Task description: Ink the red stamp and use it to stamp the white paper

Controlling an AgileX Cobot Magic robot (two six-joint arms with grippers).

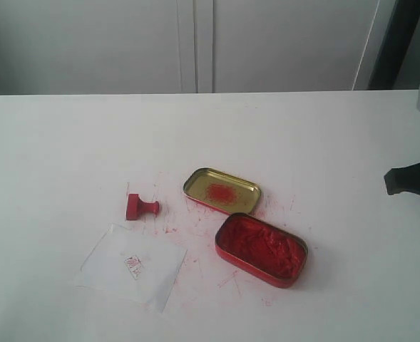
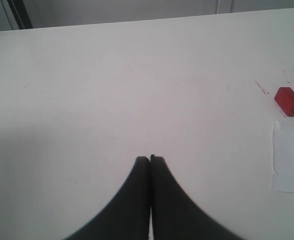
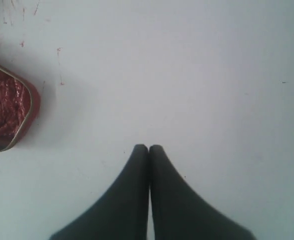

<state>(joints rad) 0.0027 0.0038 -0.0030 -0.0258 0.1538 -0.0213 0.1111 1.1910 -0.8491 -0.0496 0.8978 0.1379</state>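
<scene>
Black left fingers (image 2: 139, 175) and right fingers (image 3: 137, 165) pressed together, empty, hovering above the table (image 2: 87, 75).

Red ink tin (image 1: 261, 249) w/ paste just beside gold lid (image 1: 222, 191), on smeared white table (image 1: 67, 157).

In the exterior view only a dark part of the right arm (image 1: 413, 182) shows, cut by the frame at 3 o'clock. The imprint (image 1: 133, 266) on the white paper (image 1: 104, 274), toward 7 o'clock on the bench (image 1: 53, 157), is too small to read. The wrist views' edges crop the red stamp (image 2: 288, 101), the white paper and the ink tin (image 3: 9, 107).
</scene>
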